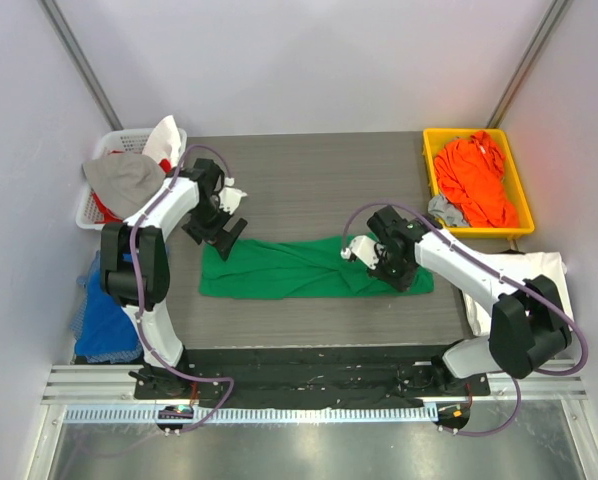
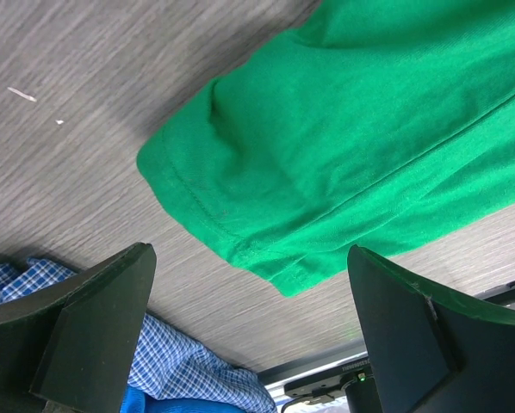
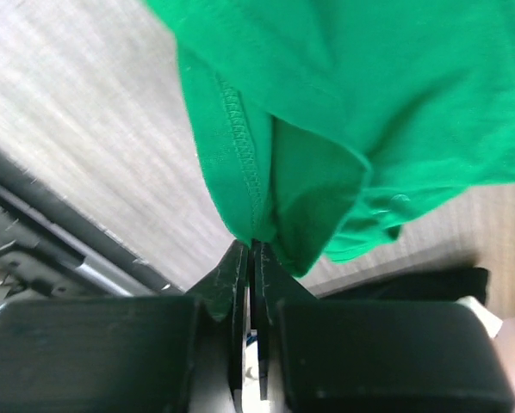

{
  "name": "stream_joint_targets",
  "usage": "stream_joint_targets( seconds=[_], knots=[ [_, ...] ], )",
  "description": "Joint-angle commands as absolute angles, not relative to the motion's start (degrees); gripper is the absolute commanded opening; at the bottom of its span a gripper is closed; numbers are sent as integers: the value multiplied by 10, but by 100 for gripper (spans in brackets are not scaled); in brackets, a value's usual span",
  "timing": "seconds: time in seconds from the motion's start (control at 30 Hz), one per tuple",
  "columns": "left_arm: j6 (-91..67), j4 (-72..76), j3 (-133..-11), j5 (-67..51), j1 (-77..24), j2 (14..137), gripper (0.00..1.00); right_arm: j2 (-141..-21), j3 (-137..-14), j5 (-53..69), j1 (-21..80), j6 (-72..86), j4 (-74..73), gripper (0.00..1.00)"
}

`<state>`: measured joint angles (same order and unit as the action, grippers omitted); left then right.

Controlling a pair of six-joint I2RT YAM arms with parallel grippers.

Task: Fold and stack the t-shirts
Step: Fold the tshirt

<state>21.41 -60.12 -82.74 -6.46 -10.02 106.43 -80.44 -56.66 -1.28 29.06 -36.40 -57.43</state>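
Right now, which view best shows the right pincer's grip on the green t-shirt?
Right wrist: the right pincer is shut on the green t-shirt's hemmed edge. Top external shows the whole shirt, grip hidden; left wrist shows only the opposite end.

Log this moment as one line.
task: fold | item: green t-shirt on table | left gripper: open, over its left corner, nothing held | right gripper: shut on its right edge
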Motion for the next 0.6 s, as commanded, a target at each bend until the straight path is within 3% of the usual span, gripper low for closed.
stream_joint_targets(
  seconds=[0.0, 0.2, 0.57],
  knots=[
    [213, -613, -856, -62, -102, 1072, 100, -787, -563, 17, 300, -370, -623, 16],
    [214, -622, -868, -55, -102, 1076, 100, -795, -555, 41, 310, -368, -635, 35],
    [214, -622, -869, -59, -102, 1080, 100, -795, -559, -37, 316, -354, -569, 38]
  ],
)
